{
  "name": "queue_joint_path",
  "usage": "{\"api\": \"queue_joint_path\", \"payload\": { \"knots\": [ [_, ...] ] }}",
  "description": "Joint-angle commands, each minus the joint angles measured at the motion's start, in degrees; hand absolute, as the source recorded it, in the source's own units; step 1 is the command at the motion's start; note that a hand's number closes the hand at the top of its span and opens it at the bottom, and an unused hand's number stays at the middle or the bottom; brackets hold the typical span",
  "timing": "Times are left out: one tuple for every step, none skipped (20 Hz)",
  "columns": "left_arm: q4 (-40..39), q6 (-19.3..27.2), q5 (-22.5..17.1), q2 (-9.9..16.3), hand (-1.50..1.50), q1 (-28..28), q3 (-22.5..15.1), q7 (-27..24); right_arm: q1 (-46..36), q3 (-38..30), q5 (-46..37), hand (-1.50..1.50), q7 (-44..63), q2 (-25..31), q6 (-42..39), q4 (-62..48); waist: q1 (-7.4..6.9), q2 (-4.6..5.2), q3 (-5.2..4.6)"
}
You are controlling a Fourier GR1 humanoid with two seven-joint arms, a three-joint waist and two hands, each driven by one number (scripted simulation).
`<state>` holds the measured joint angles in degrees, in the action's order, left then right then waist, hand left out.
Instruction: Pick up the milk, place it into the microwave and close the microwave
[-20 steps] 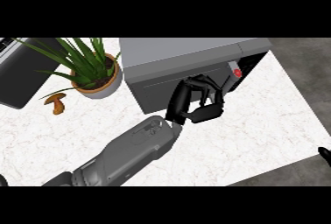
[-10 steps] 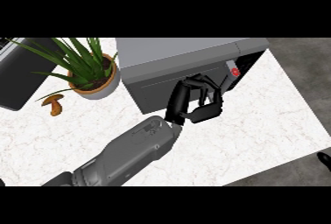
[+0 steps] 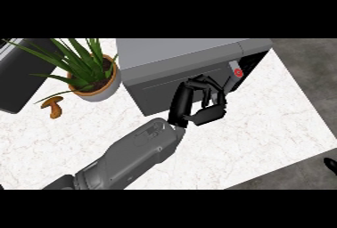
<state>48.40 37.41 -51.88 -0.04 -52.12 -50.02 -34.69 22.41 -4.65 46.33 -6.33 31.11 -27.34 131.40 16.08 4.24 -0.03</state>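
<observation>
The grey microwave point(image 3: 184, 55) stands at the back of the counter, with a dark control strip and a red button point(image 3: 237, 73) at its right front. Its grey door point(image 3: 158, 91) lies flat across the front. My left hand point(image 3: 197, 103) comes in from the lower left on a grey forearm. Its fingers are relaxed and rest against the door's right part, with the thumb below them holding nothing. No milk shows anywhere in view. Only a black tip of my right hand point(image 3: 331, 165) shows at the lower right edge.
A potted plant point(image 3: 92, 78) stands left of the microwave, with a small brown mushroom point(image 3: 52, 107) in front of it. A dark appliance point(image 3: 23, 75) fills the far left. The white marble counter point(image 3: 263, 129) ends at the right, where dark floor begins.
My left hand has stayed at the microwave's door and shifted only slightly. The right hand's tip has slid a little lower at the edge.
</observation>
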Motion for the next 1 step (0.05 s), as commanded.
{"api": "queue_joint_path", "payload": {
  "knots": [
    [-7.25,-0.49,-1.92,0.04,1.50,-3.69,3.59,1.22,0.24,0.28,0.59,-1.50,0.84,0.64,-0.06,0.84,0.35,0.77,-0.05]
  ]
}}
